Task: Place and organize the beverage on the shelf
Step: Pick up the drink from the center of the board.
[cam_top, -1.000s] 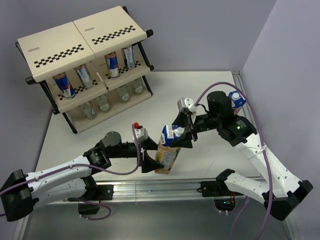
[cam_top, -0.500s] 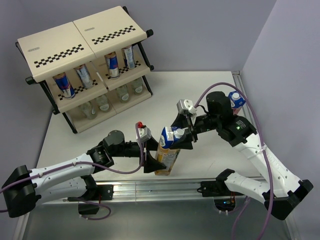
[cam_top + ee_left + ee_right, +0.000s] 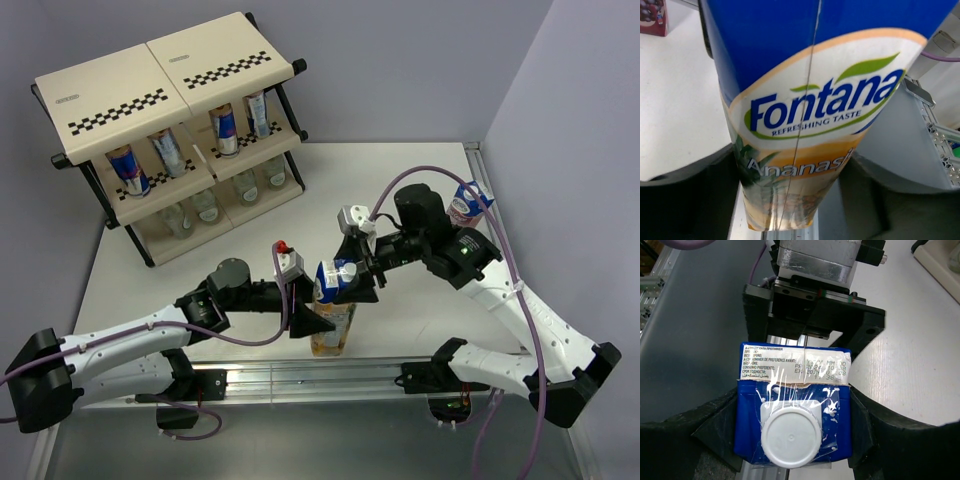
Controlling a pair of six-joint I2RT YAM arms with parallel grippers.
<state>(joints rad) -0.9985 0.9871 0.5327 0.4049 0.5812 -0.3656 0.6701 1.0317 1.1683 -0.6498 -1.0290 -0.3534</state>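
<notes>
The pineapple carton is upright near the front edge of the bench, between the two arms; I cannot tell if its base touches. The right claw is clamped on its blue top. The left claw straddles its lower body, but I cannot tell whether it presses or merely flanks.

The bench is plain white, with an aluminium rail along its near edge and lilac-grey walls behind. The shelf stands at the far left corner, with cans on its middle tier and bottles below. The grape carton stands behind the right arm.

Only the right wrist view shows the date print. Only the left wrist view shows the "Fontana" label.
</notes>
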